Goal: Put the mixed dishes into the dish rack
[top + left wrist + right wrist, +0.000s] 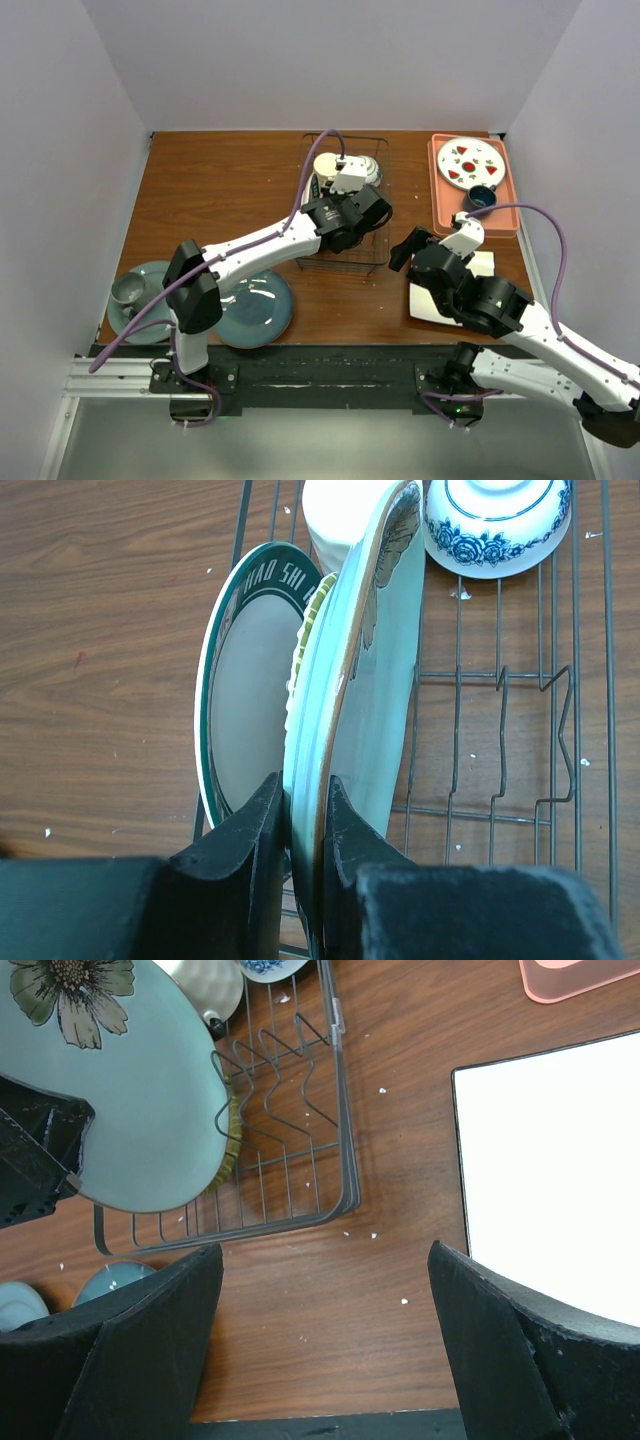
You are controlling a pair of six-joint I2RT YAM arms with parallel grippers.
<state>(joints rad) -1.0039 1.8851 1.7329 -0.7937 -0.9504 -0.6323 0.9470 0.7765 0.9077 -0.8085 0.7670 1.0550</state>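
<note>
My left gripper [305, 785] is shut on the rim of the pale green flower plate [370, 710], which stands on edge inside the dish rack [500, 730]. Just left of it the white plate with the dark patterned rim [245, 680] stands upright in the rack. The cream mug [345, 520] and the small blue-white bowl [495, 525] sit at the rack's far end. My right gripper [325, 1290] hangs open over bare table between the rack [300, 1160] and the white square plate [560, 1170]. The teal-blue plate [255, 308] lies flat at the front left.
A pink tray [505, 205] at the back right holds a white plate with red marks [470, 165] and a dark blue cup [482, 197]. A grey-green plate [150, 275] with a small grey cup [127, 290] lies at the front left corner. White walls enclose the table.
</note>
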